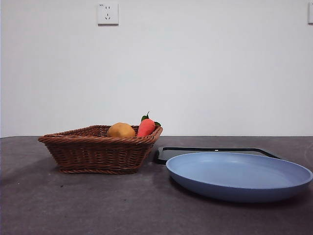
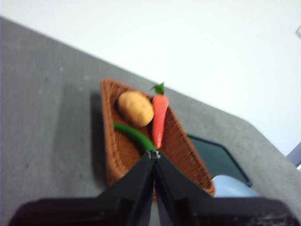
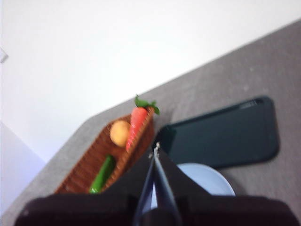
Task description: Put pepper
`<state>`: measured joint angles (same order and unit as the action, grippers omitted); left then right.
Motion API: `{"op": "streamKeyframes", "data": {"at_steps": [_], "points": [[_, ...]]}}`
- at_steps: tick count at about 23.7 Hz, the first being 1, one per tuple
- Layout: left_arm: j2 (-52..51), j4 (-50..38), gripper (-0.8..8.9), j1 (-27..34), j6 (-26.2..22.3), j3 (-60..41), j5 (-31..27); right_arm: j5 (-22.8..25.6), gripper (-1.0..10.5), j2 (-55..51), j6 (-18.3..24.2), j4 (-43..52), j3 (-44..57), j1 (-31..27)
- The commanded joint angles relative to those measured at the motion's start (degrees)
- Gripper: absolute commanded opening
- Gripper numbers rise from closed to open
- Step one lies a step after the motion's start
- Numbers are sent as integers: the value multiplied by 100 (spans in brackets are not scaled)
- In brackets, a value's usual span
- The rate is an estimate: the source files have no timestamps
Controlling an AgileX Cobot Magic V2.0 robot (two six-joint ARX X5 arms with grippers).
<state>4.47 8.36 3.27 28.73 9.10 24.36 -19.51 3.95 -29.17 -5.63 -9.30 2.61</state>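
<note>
The dark-green pepper lies in the brown wicker basket, next to a round yellow-orange fruit and an orange-red vegetable with green leaves. It also shows in the right wrist view. In the front view the basket hides the pepper. The blue plate lies right of the basket. My left gripper is shut and empty, in front of the basket. My right gripper is shut and empty, in front of the plate. Neither gripper shows in the front view.
A black tray lies behind the plate, also in the right wrist view. The fruit and orange-red vegetable stick up over the basket rim. A white wall with a socket stands behind the grey table.
</note>
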Motion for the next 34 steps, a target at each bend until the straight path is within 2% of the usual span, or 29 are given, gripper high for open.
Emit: {"op": "streamKeyframes", "data": {"at_steps": [1,6,11,18,22,26,28,31,32,34], "points": [[310,125,7,20,55,424,144,-11,5,258,-48,74,-420,13],[1143,350,7,20,-350,1255,675,-31,5,964,501,-474,-1237,20],[2009,1073,7,7,-1110,2170,1191,-308,5,1803,1421,-1663,-2286,24],[2817,2479,7,2,-2409,3191,1311,-297,5,2975,2651,-3497,-3775,144],[3093,3115,7,-81,-2822,3560,1300,-286,5,3569,3202,-4483,-4494,212],[3215,3652,7,-323,-2992,3790,920,-264,5,4022,3585,-5324,-4929,278],[3215,3679,6,-407,-3025,3799,601,-243,5,4089,3633,-5418,-4931,282],[3215,3672,13,-411,-3012,3799,568,-267,15,4131,3626,-5324,-4931,282],[3215,3670,44,-411,-2988,3799,568,-264,16,4142,3626,-5311,-4931,282],[3215,3628,238,-411,-2885,3799,566,-264,108,4159,3606,-5289,-4931,282]]}}
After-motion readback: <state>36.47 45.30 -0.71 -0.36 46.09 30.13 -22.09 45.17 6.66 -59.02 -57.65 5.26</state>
